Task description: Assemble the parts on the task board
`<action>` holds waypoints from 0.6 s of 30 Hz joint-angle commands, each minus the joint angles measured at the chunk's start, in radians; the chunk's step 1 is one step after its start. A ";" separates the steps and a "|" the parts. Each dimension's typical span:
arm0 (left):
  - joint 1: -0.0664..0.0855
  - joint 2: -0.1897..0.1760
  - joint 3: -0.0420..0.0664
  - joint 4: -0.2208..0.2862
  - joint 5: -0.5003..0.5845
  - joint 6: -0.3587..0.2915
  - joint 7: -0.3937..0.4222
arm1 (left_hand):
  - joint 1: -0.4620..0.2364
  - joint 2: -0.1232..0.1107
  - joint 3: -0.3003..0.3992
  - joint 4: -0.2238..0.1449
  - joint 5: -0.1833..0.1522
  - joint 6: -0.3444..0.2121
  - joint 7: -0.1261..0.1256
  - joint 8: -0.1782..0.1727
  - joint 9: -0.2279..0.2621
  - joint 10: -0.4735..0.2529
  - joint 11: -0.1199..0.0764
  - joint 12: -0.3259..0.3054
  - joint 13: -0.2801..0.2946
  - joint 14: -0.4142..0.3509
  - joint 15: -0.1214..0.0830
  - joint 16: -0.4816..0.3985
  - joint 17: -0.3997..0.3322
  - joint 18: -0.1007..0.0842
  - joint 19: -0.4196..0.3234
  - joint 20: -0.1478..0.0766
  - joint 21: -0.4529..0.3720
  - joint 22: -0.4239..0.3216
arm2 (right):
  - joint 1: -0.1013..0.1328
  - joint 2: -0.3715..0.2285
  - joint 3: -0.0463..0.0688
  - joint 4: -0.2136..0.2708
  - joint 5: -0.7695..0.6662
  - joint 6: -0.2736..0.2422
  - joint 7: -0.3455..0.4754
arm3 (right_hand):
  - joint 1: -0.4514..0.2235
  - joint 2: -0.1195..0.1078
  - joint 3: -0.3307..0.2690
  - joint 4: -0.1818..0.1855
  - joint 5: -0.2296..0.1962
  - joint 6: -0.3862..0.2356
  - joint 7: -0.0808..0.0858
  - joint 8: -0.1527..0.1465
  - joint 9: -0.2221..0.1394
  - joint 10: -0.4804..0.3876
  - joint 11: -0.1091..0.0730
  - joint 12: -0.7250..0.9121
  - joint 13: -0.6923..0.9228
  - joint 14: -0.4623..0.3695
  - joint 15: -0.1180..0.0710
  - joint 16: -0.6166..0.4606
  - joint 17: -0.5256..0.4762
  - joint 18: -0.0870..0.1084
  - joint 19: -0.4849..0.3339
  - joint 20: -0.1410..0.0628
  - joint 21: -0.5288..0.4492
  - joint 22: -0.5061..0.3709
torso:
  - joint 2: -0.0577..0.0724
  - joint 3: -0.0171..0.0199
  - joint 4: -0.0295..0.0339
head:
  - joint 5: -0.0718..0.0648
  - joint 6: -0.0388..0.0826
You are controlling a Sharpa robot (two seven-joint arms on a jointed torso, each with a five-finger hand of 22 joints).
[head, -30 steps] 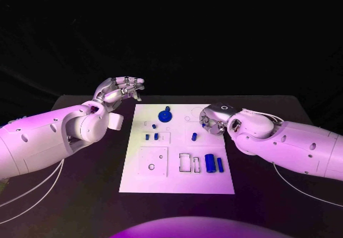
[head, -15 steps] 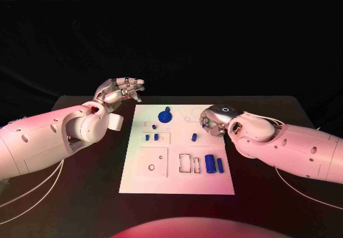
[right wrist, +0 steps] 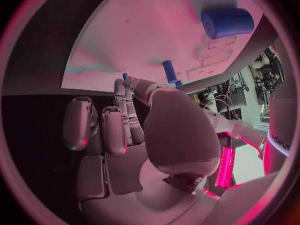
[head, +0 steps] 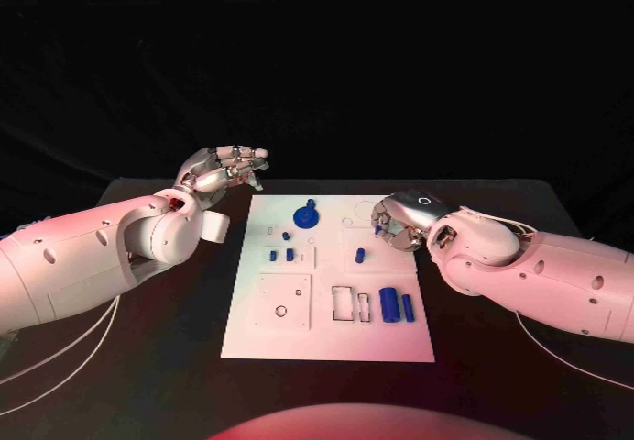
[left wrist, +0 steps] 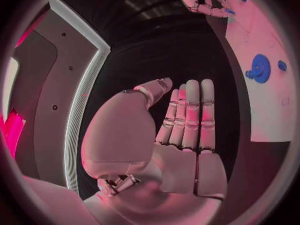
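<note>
The white task board [head: 328,275] lies in the middle of the black table [head: 502,367]. The left hand [head: 222,167] hovers off the board's far left corner, fingers loosely curled and holding nothing. The right hand [head: 397,220] reaches over the board's far right part, fingertips pinching a small blue peg [right wrist: 125,77]. A round blue part [head: 305,215] sits at the far middle, a blue cylinder [head: 388,302] near the right edge.
</note>
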 commanded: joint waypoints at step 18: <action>-0.003 0.007 0.001 0.002 0.001 -0.010 0.015 | 0.005 0.001 -0.004 -0.006 0.003 -0.007 0.002 -0.003 0.000 -0.011 0.000 0.007 0.002 -0.008 0.000 -0.005 -0.002 0.011 -0.001 0.006 -0.005 -0.001 | 0.000 0.010 0.007 0.183 0.047 -0.089 0.022 | -0.003 0.007 0.002 -0.006 0.001 0.008 -0.001 0.001 0.001 0.012 0.000 -0.002 0.001 0.032 -0.005 0.007 0.002 -0.012 0.010 0.000 0.010 0.101 | 0.001 -0.0002 0.0000 | 0.039 0.004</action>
